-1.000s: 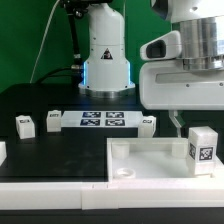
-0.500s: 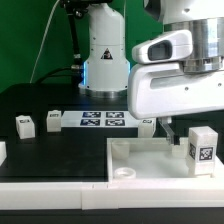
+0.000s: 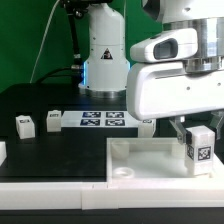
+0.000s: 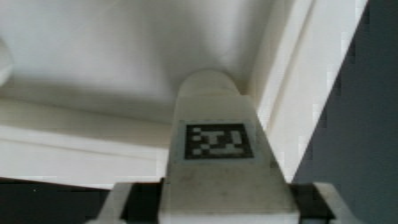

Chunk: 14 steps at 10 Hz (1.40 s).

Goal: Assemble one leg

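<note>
The leg (image 3: 199,146) is a small white block with a black-and-white tag. It stands upright in the large white tray-like part (image 3: 150,158), near its front corner on the exterior view's right. My gripper (image 3: 196,130) has come over it. In the wrist view the leg (image 4: 217,140) fills the space between the fingers, and the dark pads (image 4: 150,200) lie against both its sides. The gripper (image 4: 217,205) is shut on the leg. The tray's raised rim (image 4: 294,80) runs beside the leg.
Three more white legs lie on the black table (image 3: 25,125), (image 3: 53,120), (image 3: 147,122). The marker board (image 3: 100,121) lies between them. The robot base (image 3: 105,55) stands behind. Another white part (image 3: 2,150) shows at the left edge.
My gripper has moved left over the leg, and its fingers now hold the leg's sides. The leg has shifted slightly to the exterior view's left.
</note>
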Motion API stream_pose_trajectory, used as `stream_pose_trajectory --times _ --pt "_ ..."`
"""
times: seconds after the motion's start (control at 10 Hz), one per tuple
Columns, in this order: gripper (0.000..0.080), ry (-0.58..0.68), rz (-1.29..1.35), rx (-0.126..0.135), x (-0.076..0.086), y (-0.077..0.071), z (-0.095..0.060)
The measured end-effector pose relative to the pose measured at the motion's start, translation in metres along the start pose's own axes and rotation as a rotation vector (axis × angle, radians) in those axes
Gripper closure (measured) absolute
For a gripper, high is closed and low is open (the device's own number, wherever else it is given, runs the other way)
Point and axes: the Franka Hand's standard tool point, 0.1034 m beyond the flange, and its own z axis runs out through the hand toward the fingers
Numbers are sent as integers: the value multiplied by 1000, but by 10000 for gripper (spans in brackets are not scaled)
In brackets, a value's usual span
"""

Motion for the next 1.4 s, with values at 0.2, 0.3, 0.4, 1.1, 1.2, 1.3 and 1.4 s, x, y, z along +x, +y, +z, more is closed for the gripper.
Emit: stream_pose_trajectory --times 0.2,0.3,0.4,1.1,1.2,1.3,1.4 --pt "508 0 48 1 0 0 0" --pt "508 9 162 3 0 1 1" --pt "508 14 370 6 0 2 1" --pt "507 0 1537 30 -4 -4 2" --pt "507 -1 1561 31 -4 -4 2" --pt "507 -7 1656 39 -4 -6 2" --pt "400 -7 1651 39 -4 -6 3"
